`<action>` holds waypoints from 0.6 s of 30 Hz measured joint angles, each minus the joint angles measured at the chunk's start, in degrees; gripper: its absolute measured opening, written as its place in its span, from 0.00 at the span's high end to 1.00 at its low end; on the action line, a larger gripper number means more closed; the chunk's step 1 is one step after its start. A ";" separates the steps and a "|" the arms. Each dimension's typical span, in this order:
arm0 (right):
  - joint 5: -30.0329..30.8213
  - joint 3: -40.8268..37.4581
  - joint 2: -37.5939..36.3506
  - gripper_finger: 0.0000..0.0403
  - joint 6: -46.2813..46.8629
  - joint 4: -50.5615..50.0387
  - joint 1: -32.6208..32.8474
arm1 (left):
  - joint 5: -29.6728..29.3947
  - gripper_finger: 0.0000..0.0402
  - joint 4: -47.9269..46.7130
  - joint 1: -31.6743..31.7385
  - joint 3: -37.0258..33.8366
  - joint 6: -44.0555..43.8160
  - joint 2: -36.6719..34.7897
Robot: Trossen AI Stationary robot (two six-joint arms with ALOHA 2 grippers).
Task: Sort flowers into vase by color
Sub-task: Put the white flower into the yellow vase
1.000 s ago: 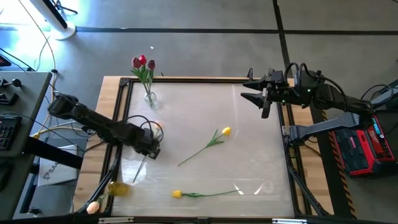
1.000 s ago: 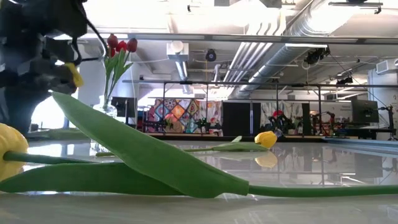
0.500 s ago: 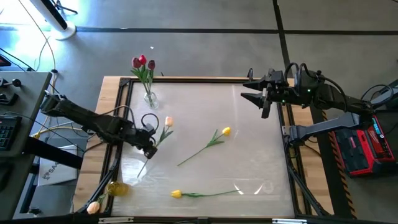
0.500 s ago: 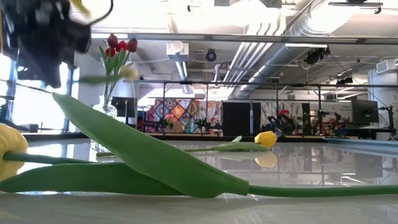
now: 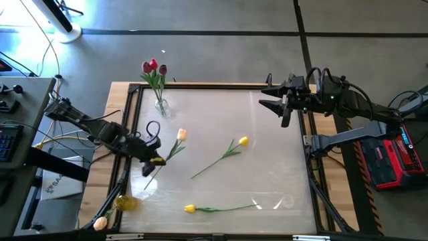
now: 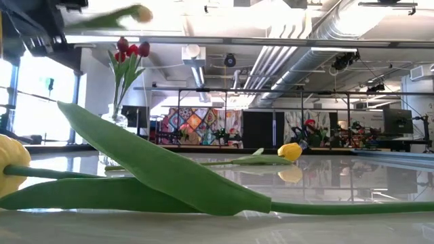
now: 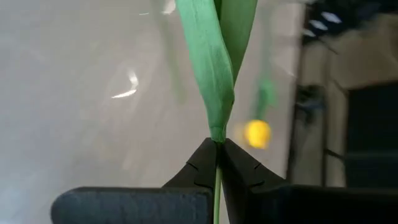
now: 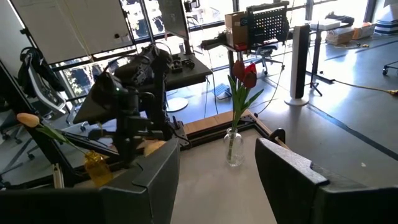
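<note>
Left gripper point(image 5: 155, 161), fingers clamped on a cream tulip point(image 5: 180, 134), stem slanting up-right; yellow vase point(image 5: 126, 202) sits lower left; right gripper point(image 5: 273, 98) open.

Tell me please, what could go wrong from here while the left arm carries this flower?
1. The left gripper is shut on the thin stem of the peach tulip, which could slip or swing.
2. The yellowish vase stands at the table's near left edge, close below the arm; a bump could tip it.
3. The glass vase with red tulips has a narrow neck, so insertion may miss.
</note>
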 joint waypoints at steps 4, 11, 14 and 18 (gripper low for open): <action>0.00 0.00 0.02 0.51 0.00 0.00 -0.01 | 2.56 1.00 5.60 -4.44 0.00 1.56 -2.25; 0.00 0.00 0.00 0.51 0.00 0.00 -0.01 | 0.76 1.00 19.39 -12.78 0.00 8.86 -5.84; 0.00 0.00 0.00 0.51 0.00 0.00 -0.01 | 0.74 1.00 24.10 -15.58 0.00 14.65 -6.93; 0.00 0.00 0.02 0.51 0.00 0.00 -0.01 | 1.56 1.00 26.93 -19.17 0.00 20.94 -9.58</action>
